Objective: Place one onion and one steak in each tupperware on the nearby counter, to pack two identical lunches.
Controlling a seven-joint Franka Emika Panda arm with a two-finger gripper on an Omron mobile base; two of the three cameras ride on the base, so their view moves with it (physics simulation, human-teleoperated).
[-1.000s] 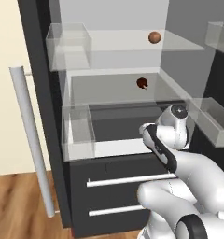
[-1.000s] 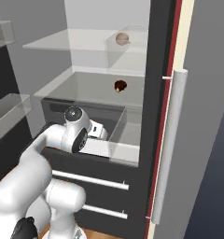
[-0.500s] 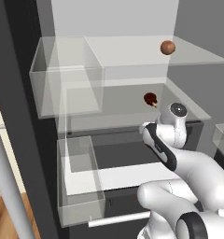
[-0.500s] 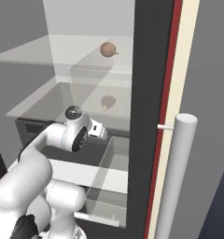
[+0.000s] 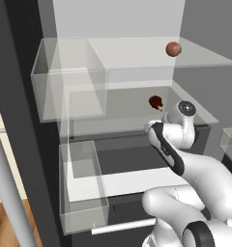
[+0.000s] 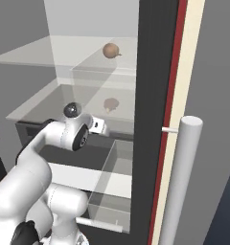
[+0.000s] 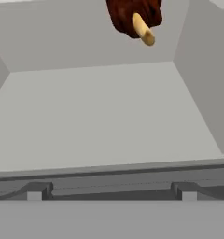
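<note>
A dark reddish-brown steak [image 5: 156, 102] [image 6: 111, 104] with a pale bone stub lies at the back of the fridge's middle shelf. In the hand view the steak [image 7: 132, 16] sits at the top, beyond a bare grey shelf floor. An orange-brown onion [image 5: 173, 48] [image 6: 110, 50] rests on the glass shelf above. My gripper [image 6: 103, 128] [image 5: 151, 126] hovers at the shelf's front edge, pointing in at the steak, open and holding nothing. The tupperware and the counter are out of view.
Clear bins [image 5: 69, 79] [image 5: 84, 188] stand at the left. A dark drawer [image 5: 137, 159] lies below the shelf. The fridge door edge with its grey handle [image 6: 181, 182] is close on the right, and another grey handle [image 5: 7, 193] on the left.
Both base views have closed in on the fridge, so the base has driven forward. The arm holds much the same pose, and the gripper stays open.
</note>
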